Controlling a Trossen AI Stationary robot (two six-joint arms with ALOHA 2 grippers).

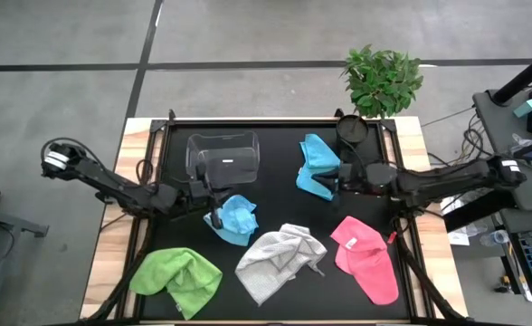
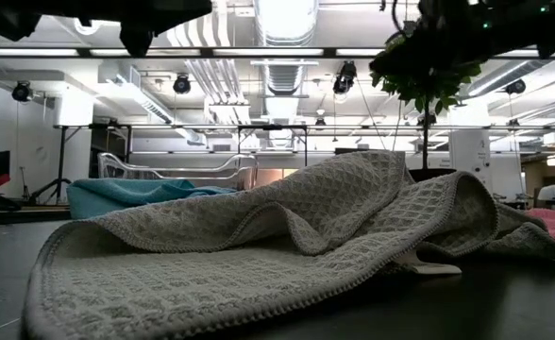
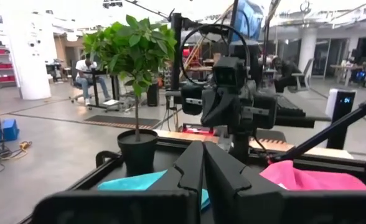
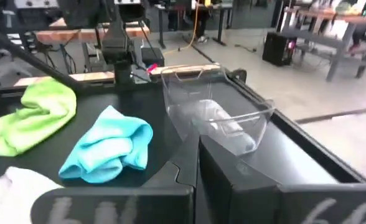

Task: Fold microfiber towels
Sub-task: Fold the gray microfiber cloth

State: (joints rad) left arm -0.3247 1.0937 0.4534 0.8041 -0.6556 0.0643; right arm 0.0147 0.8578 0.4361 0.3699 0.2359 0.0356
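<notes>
Five towels lie crumpled and unfolded on the bench [image 1: 157, 154]: green towel [image 1: 176, 279] lower left, grey towel [image 1: 280, 261] and two blue towels [image 1: 235, 218] mid-frame, pink towel [image 1: 367, 257] lower right. Left hand [image 1: 213, 196] and right hand [image 1: 335, 180] hover shut, empty, apparently poised to begin.

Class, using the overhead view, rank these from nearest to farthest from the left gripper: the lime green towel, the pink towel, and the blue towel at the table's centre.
From the left gripper:
1. Blue towel, right beside it.
2. Lime green towel, near-left corner.
3. Pink towel, right side.
</notes>
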